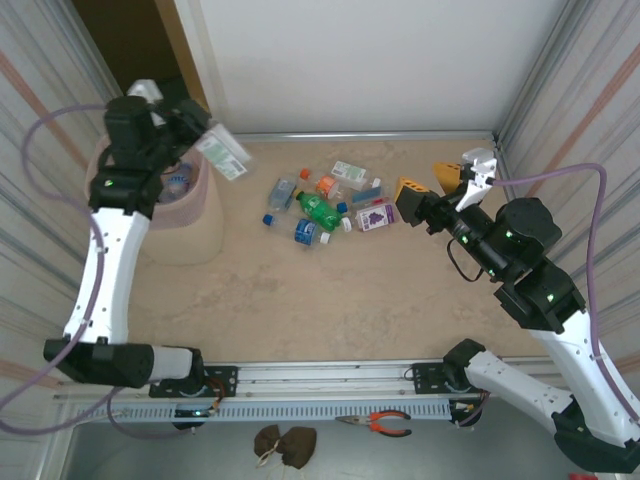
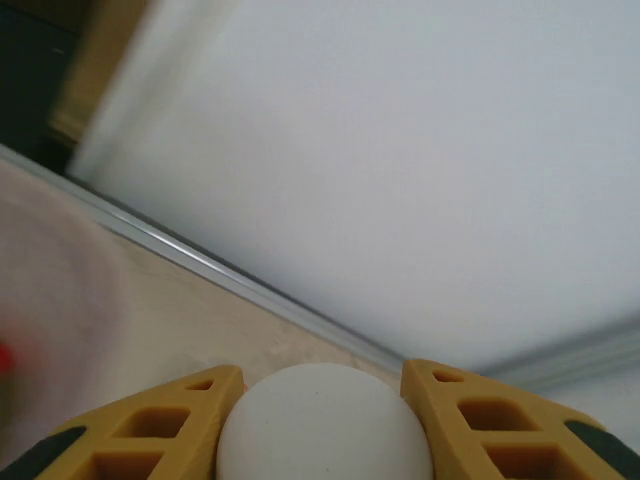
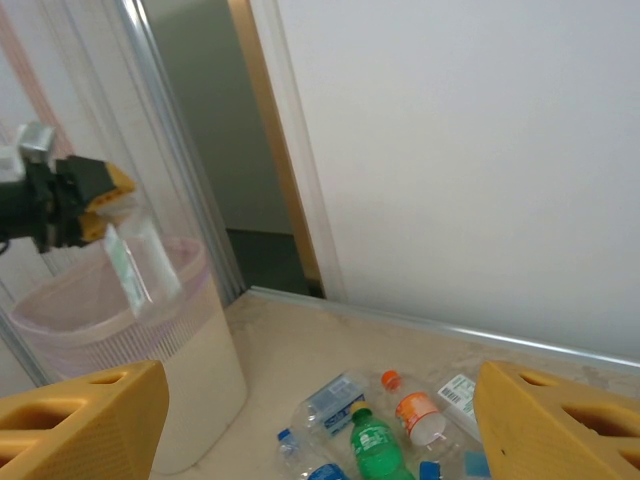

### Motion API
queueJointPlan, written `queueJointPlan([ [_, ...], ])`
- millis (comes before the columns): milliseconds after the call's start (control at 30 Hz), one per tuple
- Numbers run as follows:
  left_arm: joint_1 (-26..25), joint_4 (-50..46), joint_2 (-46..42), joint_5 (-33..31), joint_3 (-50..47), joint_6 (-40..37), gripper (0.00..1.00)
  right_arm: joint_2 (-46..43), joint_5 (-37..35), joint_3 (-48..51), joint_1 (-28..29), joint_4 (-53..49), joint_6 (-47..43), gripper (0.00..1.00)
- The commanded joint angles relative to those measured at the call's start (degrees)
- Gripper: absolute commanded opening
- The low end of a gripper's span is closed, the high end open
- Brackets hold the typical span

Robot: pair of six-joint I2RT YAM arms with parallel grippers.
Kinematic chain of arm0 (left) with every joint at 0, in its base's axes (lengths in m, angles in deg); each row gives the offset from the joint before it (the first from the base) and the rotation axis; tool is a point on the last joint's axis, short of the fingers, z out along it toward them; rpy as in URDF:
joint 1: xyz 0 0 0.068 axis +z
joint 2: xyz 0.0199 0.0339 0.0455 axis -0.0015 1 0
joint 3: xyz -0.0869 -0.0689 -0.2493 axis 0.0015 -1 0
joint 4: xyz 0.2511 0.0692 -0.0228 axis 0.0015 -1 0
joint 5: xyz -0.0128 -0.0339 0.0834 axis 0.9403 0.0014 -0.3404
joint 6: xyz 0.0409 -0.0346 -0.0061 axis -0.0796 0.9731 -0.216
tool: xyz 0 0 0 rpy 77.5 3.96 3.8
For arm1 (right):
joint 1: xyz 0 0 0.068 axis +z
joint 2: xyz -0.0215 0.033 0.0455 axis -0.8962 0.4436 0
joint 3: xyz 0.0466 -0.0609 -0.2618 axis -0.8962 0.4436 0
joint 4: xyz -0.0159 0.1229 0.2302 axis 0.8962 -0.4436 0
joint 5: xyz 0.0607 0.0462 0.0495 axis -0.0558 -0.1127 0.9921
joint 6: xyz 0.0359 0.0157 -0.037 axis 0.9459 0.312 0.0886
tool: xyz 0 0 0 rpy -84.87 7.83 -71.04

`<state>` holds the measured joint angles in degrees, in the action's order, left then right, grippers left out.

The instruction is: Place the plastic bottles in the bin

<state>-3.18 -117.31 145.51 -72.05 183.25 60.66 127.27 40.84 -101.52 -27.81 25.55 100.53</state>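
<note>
Near half of table [image 1: 300, 310] bare: ample room for both arms. Right gripper [image 1: 428, 183] near right edge, fingers spread wide, nothing between, just beside loose bottles [image 1: 325, 205] clustered mid-table toward far edge; about eight not yet binned. Left gripper [image 1: 196, 122] high at far-left corner, pinching clear bottle [image 1: 223, 153] above right rim of bin [image 1: 190, 235], not yet released. Something lies inside bin, seemingly a bottle. Judgement: task under halfway. Bin sits close to left wall [image 1: 40, 100]; far wall [image 1: 380, 60] near behind cluster, so little room there.
</note>
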Motion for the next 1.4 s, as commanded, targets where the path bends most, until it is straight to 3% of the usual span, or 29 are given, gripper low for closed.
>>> queueJointPlan([
  [0,5.52,-5.15,-2.95,-6.73,0.35,9.16,0.21,0.13,-0.37,0.37,-0.52,1.86,0.72,0.79],
  [300,16.99,-4.97,-3.17,-8.76,-5.12,26.83,0.25,0.46,-0.09,0.36,-0.52,1.95,0.89,0.79],
  [433,19.32,-3.53,-0.64,-8.74,-7.33,35.06,0.26,-0.08,-0.64,0.53,-0.55,1.61,0.90,0.79],
  [667,19.75,-6.48,6.13,-12.67,-4.57,41.16,0.28,-1.09,-1.77,0.80,-0.53,0.53,0.55,0.79],
  [833,19.86,-8.30,11.57,-9.45,-1.99,42.71,0.31,-1.40,-2.43,0.80,-0.53,0.46,0.04,0.79],
  [1200,19.96,-11.43,18.42,-8.57,0.20,41.71,0.45,-1.77,-2.93,0.34,-0.57,-0.24,-0.69,0.79],
  [1367,20.02,-9.04,19.08,-7.02,0.24,40.96,0.57,-1.93,-3.12,0.11,-0.57,-0.22,-0.69,0.79],
])
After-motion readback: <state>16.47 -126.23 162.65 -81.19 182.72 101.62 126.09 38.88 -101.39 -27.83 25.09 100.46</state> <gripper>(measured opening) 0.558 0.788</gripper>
